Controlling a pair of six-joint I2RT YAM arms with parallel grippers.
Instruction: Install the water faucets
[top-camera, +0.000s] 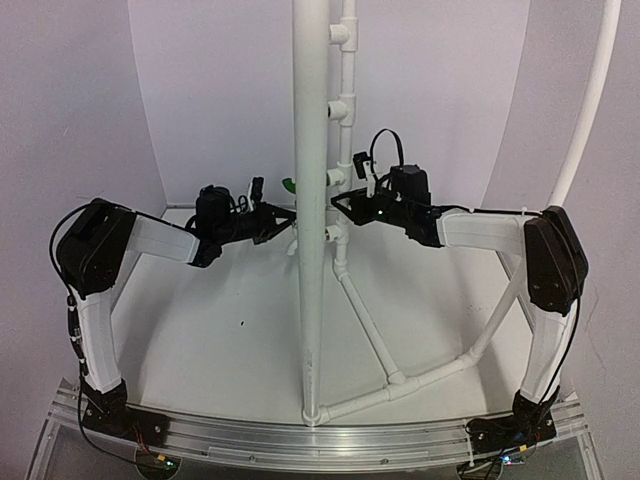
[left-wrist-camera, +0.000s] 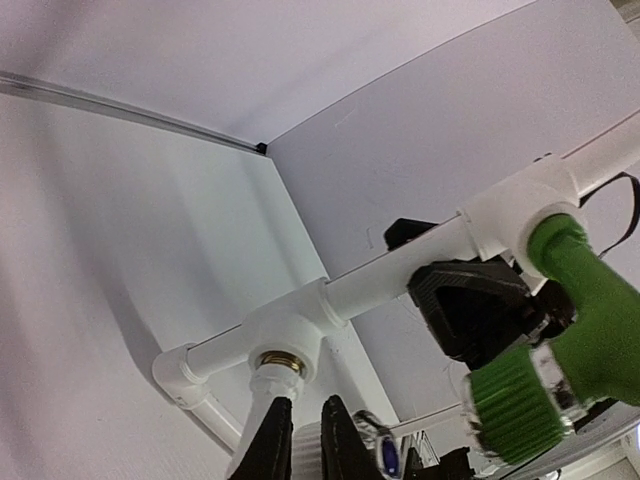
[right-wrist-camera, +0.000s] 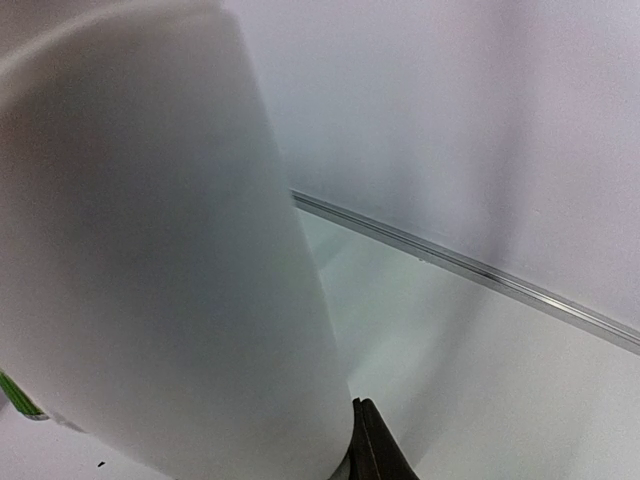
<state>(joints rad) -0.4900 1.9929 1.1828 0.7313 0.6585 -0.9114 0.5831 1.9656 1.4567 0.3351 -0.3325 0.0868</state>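
Note:
The white faucet has its threaded end at the brass mouth of a white tee outlet. My left gripper is open at this faucet from below. In the top view the left gripper reaches the thin outlet pipe from the left. The green faucet sits in the tee above, and it shows as a green bit beside the big pipe. My right gripper is on the pipe's right side. In the right wrist view its tips are together and hold nothing.
A thick upright white pipe stands mid-table and fills the right wrist view. A thin pipe with several tee outlets runs behind it. Diagonal pipes join an elbow frame below. A curved pipe rises at the right.

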